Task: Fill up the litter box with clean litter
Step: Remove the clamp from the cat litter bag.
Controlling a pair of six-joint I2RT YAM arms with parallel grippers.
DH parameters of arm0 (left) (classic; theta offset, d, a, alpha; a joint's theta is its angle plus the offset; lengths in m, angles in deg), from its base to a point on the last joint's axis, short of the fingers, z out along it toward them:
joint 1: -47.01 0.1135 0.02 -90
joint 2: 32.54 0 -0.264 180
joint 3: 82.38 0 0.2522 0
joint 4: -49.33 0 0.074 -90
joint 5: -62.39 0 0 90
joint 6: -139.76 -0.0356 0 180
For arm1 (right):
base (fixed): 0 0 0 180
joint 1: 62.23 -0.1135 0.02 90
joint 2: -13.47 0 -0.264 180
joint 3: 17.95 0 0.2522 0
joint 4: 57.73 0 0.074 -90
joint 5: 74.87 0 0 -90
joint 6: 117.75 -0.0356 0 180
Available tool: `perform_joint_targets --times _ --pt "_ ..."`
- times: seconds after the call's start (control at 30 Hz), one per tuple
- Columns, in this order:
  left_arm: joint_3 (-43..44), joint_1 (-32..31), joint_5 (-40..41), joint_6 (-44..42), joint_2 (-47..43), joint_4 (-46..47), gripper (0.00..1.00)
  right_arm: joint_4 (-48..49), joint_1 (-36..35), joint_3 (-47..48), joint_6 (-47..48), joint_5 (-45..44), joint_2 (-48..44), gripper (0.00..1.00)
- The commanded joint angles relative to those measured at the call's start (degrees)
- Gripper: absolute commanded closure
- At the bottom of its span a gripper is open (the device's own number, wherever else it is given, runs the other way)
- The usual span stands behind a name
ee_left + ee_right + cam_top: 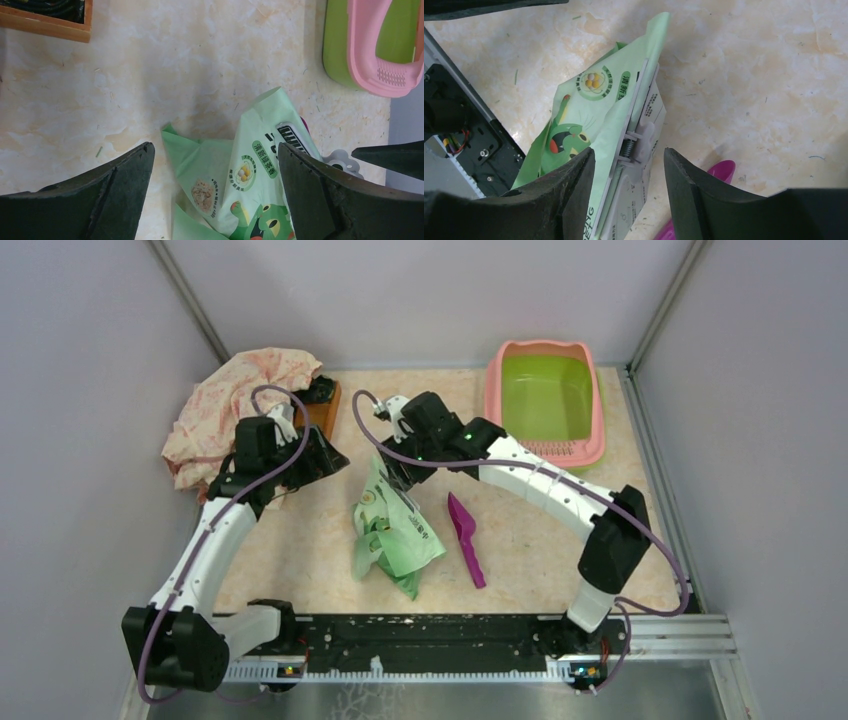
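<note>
- pink and green, the litter box (494, 390) sits in the far right corner of the table (300, 550). its holey pink ledge is at the near end.
- inside, the basin shows bare green. i can't see the clean litter loose anywhere.
- a light green bag (395, 535) lies crumpled in the middle of the table. it has a cartoon cat printed on it.
- a white clip (644, 135) with a spring is pinched along the bag's top edge.
- my right gripper (628, 152) hangs over that top edge. one finger is on each side of the clip.
- its jaws are about half way apart. i see bare table between the clip and one finger, so it is not squeezing the clip. i can't tell if the other finger touches the bag.
- my left gripper (215, 150) is spread wide and holds nothing. it floats above the far left side of the bag.
- a purple scoop (465, 538) lies flat just beside the bag, on the side nearer the right edge.
- a small brown wooden tray (322, 412) sits near the far edge, left of the middle.
- a pink flowery cloth (240, 400) is bunched in the far left corner, touching the wooden tray.
- the litter box is well apart from the bag and from both grippers.
</note>
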Motion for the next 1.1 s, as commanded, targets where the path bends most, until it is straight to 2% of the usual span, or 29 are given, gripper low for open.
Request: perform_joint_targets --times 0.0,0.17,0.47,0.67,0.83,1.07 --pt "-0.37 -0.40 -0.08 -0.88 -0.41 1.38 0.01 1.93 -0.60 1.31 -0.49 -1.14 1.61 0.48" --pt "-0.06 -0.49 -0.36 -0.86 -0.18 1.27 0.01 2.22 -0.58 1.31 -0.49 -1.13 2.19 0.55" --pt "-0.41 -0.49 -0.61 -0.97 0.27 1.41 0.01 2.42 -0.60 1.74 -0.57 -1.48 1.86 0.57" --pt "-0.41 -0.58 -0.94 -1.01 0.76 1.59 0.01 2.26 -0.60 2.25 -0.66 -1.82 1.80 0.57" --pt "-0.50 -0.66 -0.89 -1.08 0.95 1.59 0.01 2.25 -0.60 2.66 -0.73 -2.25 1.50 0.49" --pt "-0.68 -0.80 -0.79 -1.19 1.05 1.68 0.01 2.01 -0.60 3.46 -0.90 -2.61 1.40 0.50"
